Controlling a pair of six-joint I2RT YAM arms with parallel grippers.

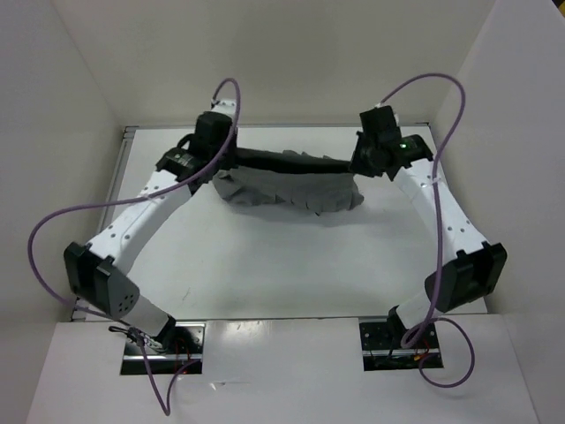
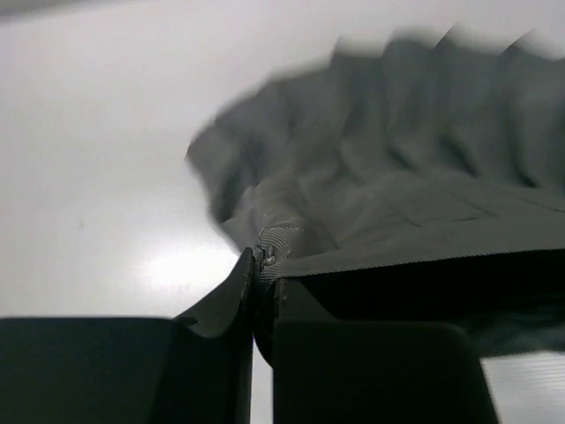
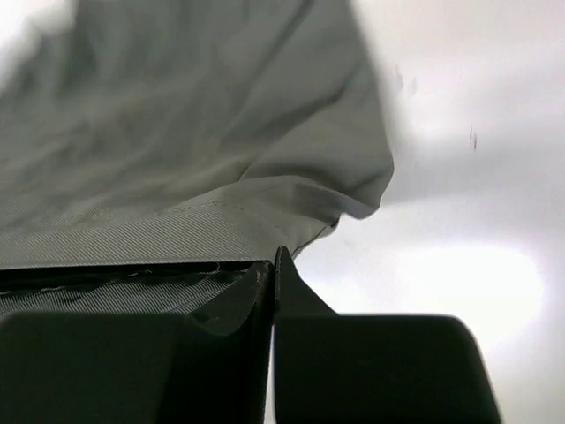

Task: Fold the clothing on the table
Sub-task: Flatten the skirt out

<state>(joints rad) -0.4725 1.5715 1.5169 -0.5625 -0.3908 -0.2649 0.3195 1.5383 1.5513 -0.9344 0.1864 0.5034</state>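
one clothing (image 1: 291, 190), two grippers. it sits at the far side of the white table (image 1: 265, 265), its top edge stretched left to right. the left gripper (image 2: 265, 269) pinches its left corner and the right gripper (image 3: 272, 265) its right corner. bare tabletop runs from the pleated hem to the near edge. walls (image 1: 79, 132) stand close at both sides.
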